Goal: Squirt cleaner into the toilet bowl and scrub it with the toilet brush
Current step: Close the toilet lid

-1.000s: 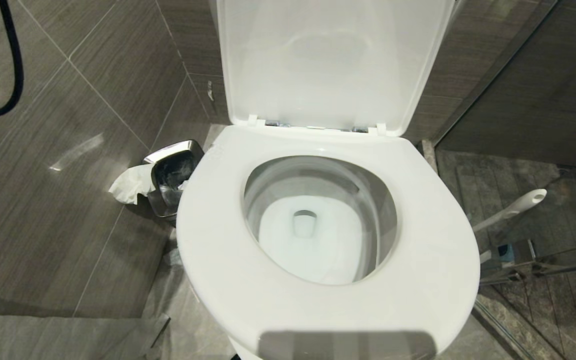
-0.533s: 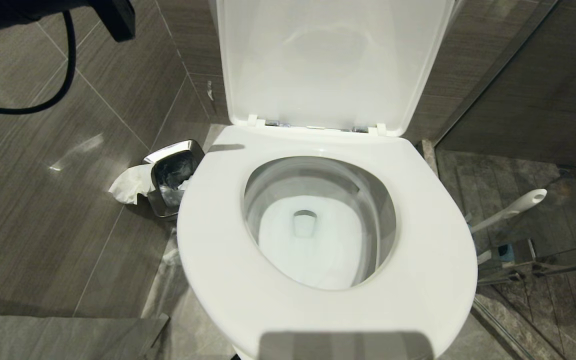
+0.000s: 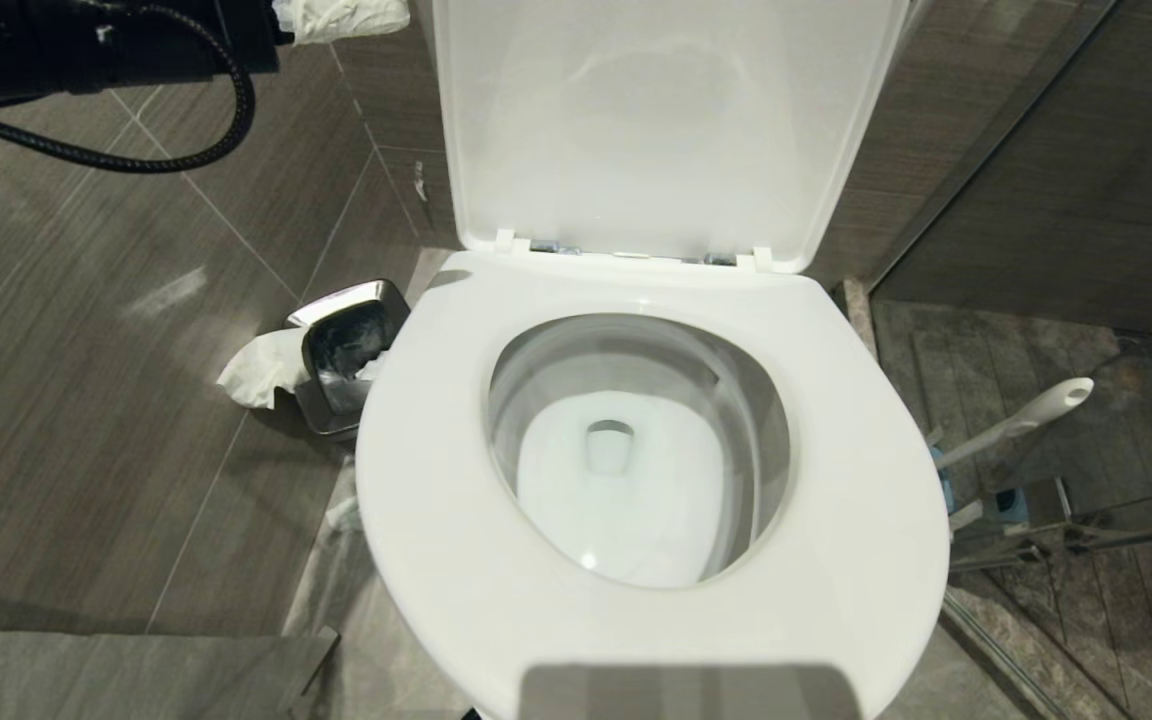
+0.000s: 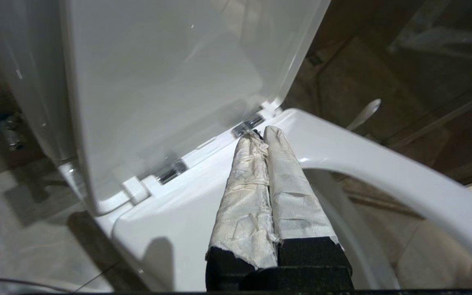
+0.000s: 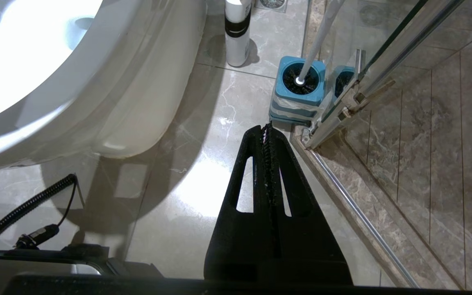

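Observation:
The toilet bowl [image 3: 636, 480] lies open in the head view, seat [image 3: 436, 480] partly up and lid [image 3: 666, 120] raised. To its right the toilet brush [image 3: 1021, 418] leans in a blue holder [image 5: 299, 88], its handle [image 5: 322, 37] slanting up. A white bottle with a dark band [image 5: 236, 37] stands on the floor by the toilet base, top out of frame; I cannot tell if it is the cleaner. My left gripper [image 3: 341, 17], fingers wrapped in white paper, is shut and empty beside the lid, above the seat's hinge [image 4: 262, 132]. My right gripper [image 5: 266, 126] hangs shut and empty over the floor near the holder.
A small steel bin [image 3: 348, 352] with crumpled tissue [image 3: 261, 368] stands left of the toilet. A glass shower door with a metal rail [image 5: 342, 102] runs close behind the brush holder. My left arm's black cable [image 3: 186, 150] loops in front of the tiled wall.
My left arm has swung into the head view at the top left and moved right toward the lid; its paper-wrapped fingers now show. Toilet, brush and bin have not moved.

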{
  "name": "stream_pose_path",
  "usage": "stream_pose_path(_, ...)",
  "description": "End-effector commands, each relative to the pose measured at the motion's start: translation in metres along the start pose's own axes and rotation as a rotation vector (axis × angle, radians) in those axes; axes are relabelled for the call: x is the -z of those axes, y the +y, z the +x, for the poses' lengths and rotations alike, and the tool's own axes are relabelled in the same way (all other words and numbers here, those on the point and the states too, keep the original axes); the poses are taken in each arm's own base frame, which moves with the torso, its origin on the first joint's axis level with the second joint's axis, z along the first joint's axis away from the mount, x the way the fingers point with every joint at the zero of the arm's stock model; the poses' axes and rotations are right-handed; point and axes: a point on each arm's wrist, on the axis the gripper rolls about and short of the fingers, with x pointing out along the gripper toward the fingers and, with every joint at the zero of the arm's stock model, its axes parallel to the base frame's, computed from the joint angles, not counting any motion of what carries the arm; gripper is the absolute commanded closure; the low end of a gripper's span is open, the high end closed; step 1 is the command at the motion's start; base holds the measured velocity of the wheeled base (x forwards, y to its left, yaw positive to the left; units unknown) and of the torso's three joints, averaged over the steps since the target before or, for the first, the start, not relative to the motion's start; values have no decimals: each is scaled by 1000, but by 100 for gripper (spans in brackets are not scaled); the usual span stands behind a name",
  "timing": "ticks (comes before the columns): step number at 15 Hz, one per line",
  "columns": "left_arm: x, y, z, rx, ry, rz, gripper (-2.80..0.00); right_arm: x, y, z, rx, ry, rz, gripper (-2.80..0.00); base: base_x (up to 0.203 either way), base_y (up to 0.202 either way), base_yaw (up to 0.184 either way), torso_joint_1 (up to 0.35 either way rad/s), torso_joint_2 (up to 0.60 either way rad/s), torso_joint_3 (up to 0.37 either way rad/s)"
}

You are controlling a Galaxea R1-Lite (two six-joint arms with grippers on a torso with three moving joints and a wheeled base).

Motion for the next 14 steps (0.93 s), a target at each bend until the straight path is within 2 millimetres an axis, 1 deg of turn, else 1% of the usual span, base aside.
stream_pose_path(1, 21, 9, 5, -16, 65, 16, 0, 0, 0, 0, -1, 1, 0, 0, 0, 0, 0, 0, 0, 0)
stream_pose_path(2, 40, 12, 8, -16, 123, -6, 0, 0, 0, 0, -1, 1, 0, 0, 0, 0, 0, 0, 0, 0)
stream_pose_path(4, 90, 14, 13, -12, 268, -80, 0, 0, 0, 0, -1, 1, 0, 0, 0, 0, 0, 0, 0, 0)
stream_pose_path(7, 151, 5, 12, 17, 453, -199, 0, 0, 0, 0, 0, 1, 0, 0, 0, 0, 0, 0, 0, 0)
stream_pose_path(10, 200, -10, 4, 33, 616, -300, 0, 0, 0, 0, -1, 1, 0, 0, 0, 0, 0, 0, 0, 0)
stream_pose_path(14, 254, -27, -11, 22, 806, -413, 0, 0, 0, 0, -1, 1, 0, 0, 0, 0, 0, 0, 0, 0)
